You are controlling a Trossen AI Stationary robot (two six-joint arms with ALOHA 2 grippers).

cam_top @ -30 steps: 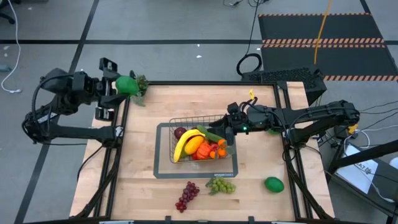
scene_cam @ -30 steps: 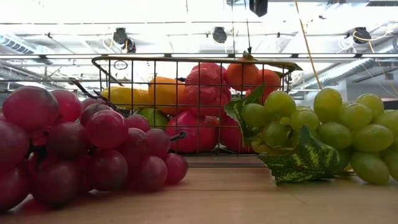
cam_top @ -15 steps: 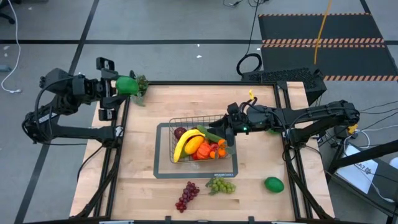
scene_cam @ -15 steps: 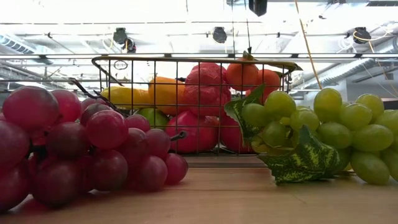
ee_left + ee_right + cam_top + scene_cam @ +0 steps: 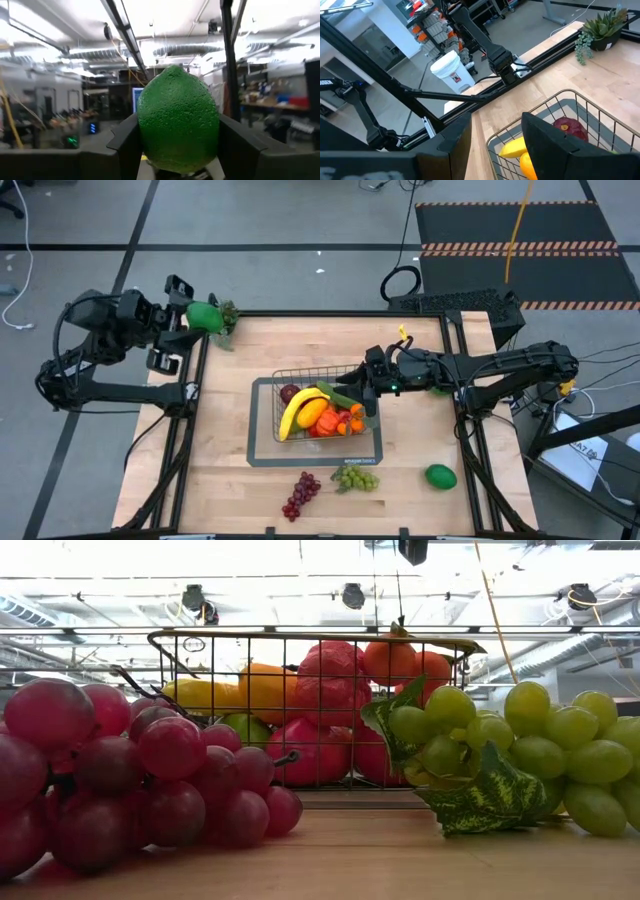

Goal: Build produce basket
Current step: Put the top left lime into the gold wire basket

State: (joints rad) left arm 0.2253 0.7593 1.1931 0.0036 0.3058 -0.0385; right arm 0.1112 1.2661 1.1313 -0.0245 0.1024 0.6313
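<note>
Green lime (image 5: 178, 119) between raised left jaws

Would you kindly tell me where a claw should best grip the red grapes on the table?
Grip the red grapes across the bunch's narrow middle, coming straight down from above. It lies flat and elongated, clear of the green grapes and the basket.

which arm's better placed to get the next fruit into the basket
Left. The left gripper already holds a green lime at the table's far left corner and only needs to carry it to the basket. The right gripper is empty, open over the basket's right rim.
</note>
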